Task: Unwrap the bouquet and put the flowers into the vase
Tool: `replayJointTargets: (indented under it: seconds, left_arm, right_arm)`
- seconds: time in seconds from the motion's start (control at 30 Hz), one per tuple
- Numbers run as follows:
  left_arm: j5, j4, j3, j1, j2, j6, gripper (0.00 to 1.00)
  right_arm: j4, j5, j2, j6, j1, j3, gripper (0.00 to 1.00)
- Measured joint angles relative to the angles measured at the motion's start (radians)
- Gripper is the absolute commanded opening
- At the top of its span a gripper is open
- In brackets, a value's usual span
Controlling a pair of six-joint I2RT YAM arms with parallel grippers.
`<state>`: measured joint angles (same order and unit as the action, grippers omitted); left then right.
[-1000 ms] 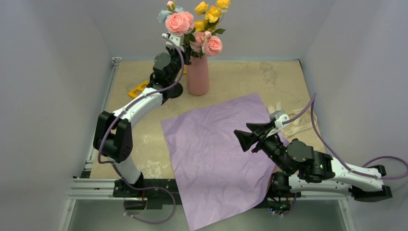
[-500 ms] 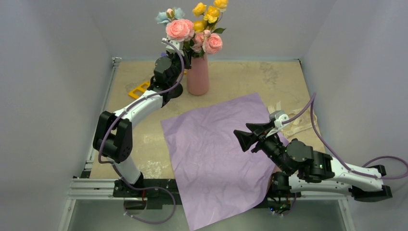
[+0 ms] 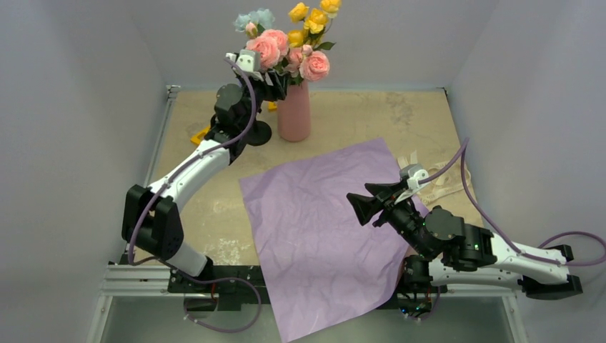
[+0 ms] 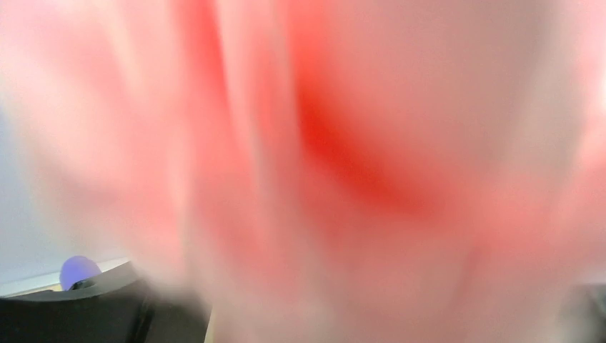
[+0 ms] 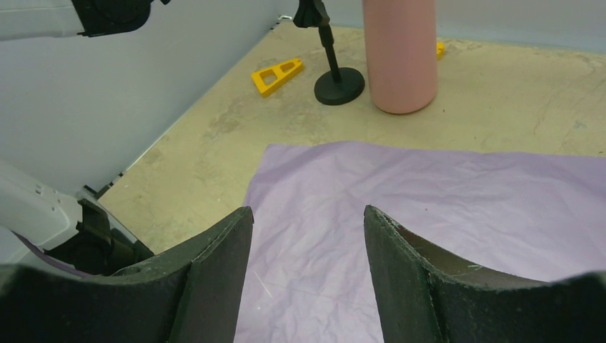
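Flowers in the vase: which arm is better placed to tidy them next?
Left: the left gripper is at the flowers above the vase; the right gripper hovers open over the lilac paper.

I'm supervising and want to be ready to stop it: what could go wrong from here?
The left gripper sits right against the flowers, with pink blur filling its wrist view; pulling away blind could snag a stem and drag blooms out. The vase is tall and narrow, and top-heavy with blooms; a tug might tip it onto the black stand beside it.
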<state>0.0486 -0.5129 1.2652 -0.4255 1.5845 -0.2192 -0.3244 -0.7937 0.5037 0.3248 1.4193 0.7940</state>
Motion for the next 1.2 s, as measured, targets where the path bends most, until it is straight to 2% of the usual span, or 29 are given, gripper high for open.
replayJointTargets:
  seconds: [0.23, 0.27, 0.3, 0.33, 0.53, 0.7, 0.83, 1.07, 1.2]
  left_arm:
    - [-0.013, 0.035, -0.065, 0.0, -0.15, -0.007, 0.83]
    - [-0.016, 0.045, -0.081, 0.0, -0.175, -0.007, 0.86]
    - [-0.017, 0.058, -0.098, 0.0, -0.201, -0.007, 0.95]
    - [-0.019, 0.069, -0.115, 0.0, -0.228, -0.007, 0.99]
    - [-0.024, 0.172, -0.204, 0.0, -0.387, -0.006, 1.0]
    - [-0.045, 0.289, -0.216, 0.0, -0.511, 0.007, 1.0]
    - [-0.027, 0.44, -0.214, 0.0, -0.643, 0.012, 1.0]
    - [0.125, 0.796, -0.214, 0.0, -0.929, -0.112, 1.0]
    - [0.158, 1.004, -0.205, 0.0, -0.993, -0.182, 1.0]
  right_arm:
    - [-0.006, 0.0, 0.0, 0.004, 0.0, 0.0, 0.63]
    - [-0.006, 0.0, 0.0, 0.005, 0.0, 0.0, 0.63]
    - [-0.008, 0.0, 0.0, 0.005, 0.0, 0.0, 0.63]
    - [-0.01, 0.0, 0.0, 0.005, 0.0, 0.0, 0.63]
    - [-0.024, 0.0, 0.0, 0.005, 0.0, 0.01, 0.64]
    - [-0.029, 0.0, 0.005, 0.005, 0.0, 0.029, 0.65]
    - [-0.052, -0.001, 0.026, 0.009, 0.0, 0.056, 0.65]
    - [-0.134, -0.027, 0.08, 0.036, 0.0, 0.122, 0.68]
    - [-0.2, -0.053, 0.154, 0.058, -0.028, 0.206, 0.71]
